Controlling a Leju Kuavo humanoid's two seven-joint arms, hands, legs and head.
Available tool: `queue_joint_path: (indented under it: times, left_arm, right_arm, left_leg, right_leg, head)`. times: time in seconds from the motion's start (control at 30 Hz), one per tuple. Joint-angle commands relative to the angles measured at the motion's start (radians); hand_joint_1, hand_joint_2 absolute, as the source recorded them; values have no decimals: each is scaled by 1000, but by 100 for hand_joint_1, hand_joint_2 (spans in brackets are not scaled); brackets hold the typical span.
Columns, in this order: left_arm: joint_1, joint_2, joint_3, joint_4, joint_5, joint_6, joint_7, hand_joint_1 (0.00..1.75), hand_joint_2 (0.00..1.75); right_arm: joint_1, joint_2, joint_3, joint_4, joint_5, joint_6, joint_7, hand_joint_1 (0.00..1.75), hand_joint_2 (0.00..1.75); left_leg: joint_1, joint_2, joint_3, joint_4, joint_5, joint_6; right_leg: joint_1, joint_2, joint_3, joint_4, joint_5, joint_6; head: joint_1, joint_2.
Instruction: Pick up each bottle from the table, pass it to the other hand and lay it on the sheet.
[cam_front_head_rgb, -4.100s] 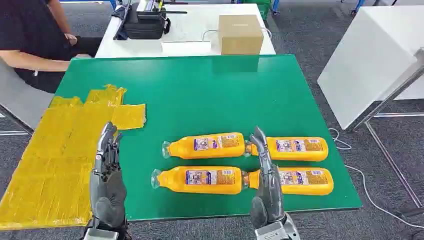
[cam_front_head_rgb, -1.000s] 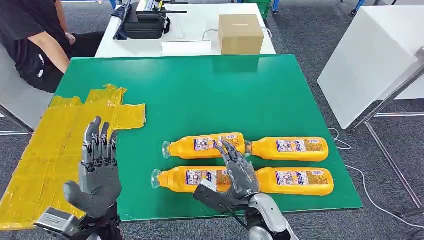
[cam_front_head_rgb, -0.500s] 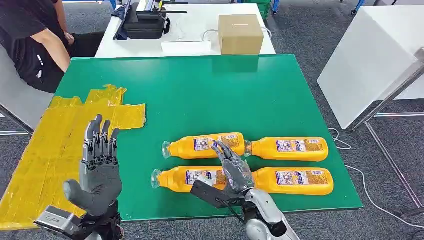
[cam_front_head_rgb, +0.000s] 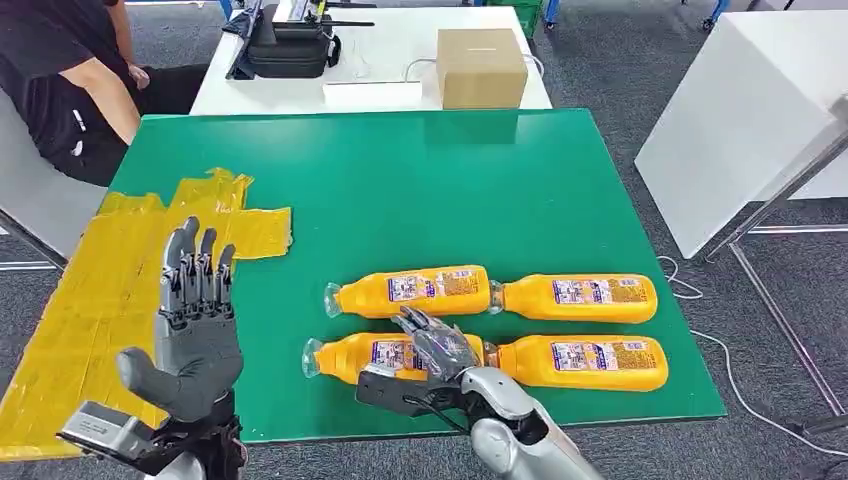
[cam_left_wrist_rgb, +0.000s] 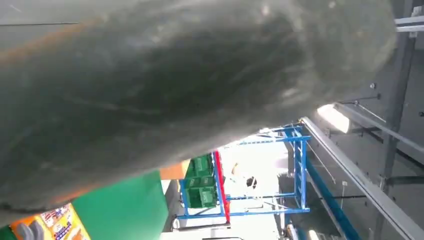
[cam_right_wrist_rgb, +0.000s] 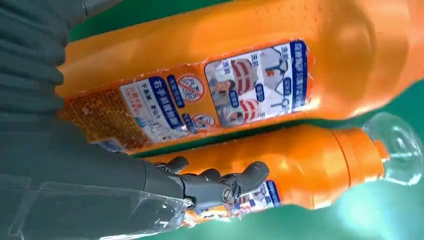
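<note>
Four orange bottles with clear caps lie in two rows on the green table (cam_front_head_rgb: 400, 180): front-left (cam_front_head_rgb: 345, 358), back-left (cam_front_head_rgb: 410, 291), back-right (cam_front_head_rgb: 580, 297) and front-right (cam_front_head_rgb: 590, 362). My right hand (cam_front_head_rgb: 435, 358) rests over the label end of the front-left bottle, fingers spread across its top and thumb apart on the near side. In the right wrist view the dark fingers (cam_right_wrist_rgb: 220, 182) reach past one orange bottle (cam_right_wrist_rgb: 225, 85) toward a second one (cam_right_wrist_rgb: 310, 165). My left hand (cam_front_head_rgb: 195, 325) is raised with fingers straight and apart, empty, at the edge of the yellow sheet (cam_front_head_rgb: 110, 290).
A person (cam_front_head_rgb: 60, 80) sits at the back left. Behind the green table a white table carries a cardboard box (cam_front_head_rgb: 480, 67) and a black bag (cam_front_head_rgb: 290, 45). Another white table (cam_front_head_rgb: 740, 120) stands at the right. The green table's front edge runs just below the bottles.
My right hand has slid left and lower, from between the front bottles onto the front-left bottle. The left hand has barely shifted. The bottles have not moved.
</note>
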Motion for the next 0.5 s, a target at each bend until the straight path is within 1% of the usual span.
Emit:
queue_joint_path:
  times: [0.03,0.1,0.13,0.17,0.2,0.23,0.3,0.4,0.43,0.47,0.5]
  left_arm:
    - [-41,22,-3,69,17,0,-1,0,0]
    - [-48,26,-7,78,23,-1,-3,0,0]
    - [-53,28,-9,84,26,-1,-4,0,0]
    - [-59,32,-13,91,32,-3,-6,0,0]
    - [-65,35,-16,99,37,-3,-7,0,0]
    - [-70,37,-19,106,42,-2,-9,0,0]
    - [-77,40,-23,114,45,4,-9,0,0]
    - [-75,44,-25,110,47,15,-9,0,0]
    - [-73,45,-25,107,47,18,-8,0,0]
    - [-70,47,-24,104,47,21,-8,0,0]
    - [-70,48,-24,102,47,22,-8,0,0]
  right_arm:
    - [-99,-36,106,166,-41,42,13,0,175]
    - [-117,-49,134,189,-66,77,0,0,175]
    - [-125,-58,148,198,-85,103,-3,0,175]
    - [-135,-71,167,208,-112,139,-5,23,175]
    - [-144,-85,190,214,-128,159,-4,140,175]
    - [-148,-100,205,220,-148,181,3,173,175]
    - [-153,-126,241,217,-147,206,30,175,175]
    - [-140,-148,256,187,-131,211,82,175,175]
    - [-137,-153,257,177,-123,212,97,175,175]
    - [-131,-157,254,164,-114,210,109,175,175]
    - [-128,-157,252,161,-113,209,113,175,175]
  left_leg:
    - [1,2,7,-2,-1,-2]
    - [0,1,3,-1,0,-1]
    - [1,1,6,-2,0,-2]
    - [1,0,7,-3,0,-2]
    - [1,0,6,-2,0,-2]
    - [0,0,5,-2,0,-1]
    - [0,-1,7,-2,0,-1]
    - [1,-2,11,-3,0,-2]
    - [0,-2,10,-2,0,-1]
    - [1,-3,12,-3,1,-2]
    - [0,-2,10,-2,0,-1]
  right_leg:
    - [1,0,6,-3,0,-1]
    - [0,0,3,-2,0,-1]
    - [1,-1,6,-2,0,-1]
    - [1,-2,7,-3,0,-1]
    - [1,-1,6,-3,0,-1]
    - [1,-2,5,-2,0,-1]
    - [1,-2,6,-3,0,-1]
    - [1,-4,12,-4,0,-1]
    - [1,-3,10,-3,0,-1]
    - [1,-5,12,-5,0,-1]
    - [1,-3,10,-3,0,-1]
  head:
    - [0,0]
    - [0,0]
    - [0,0]
    - [0,0]
    - [0,0]
    - [0,0]
    - [0,0]
    - [0,0]
    - [0,0]
    - [0,0]
    - [0,0]
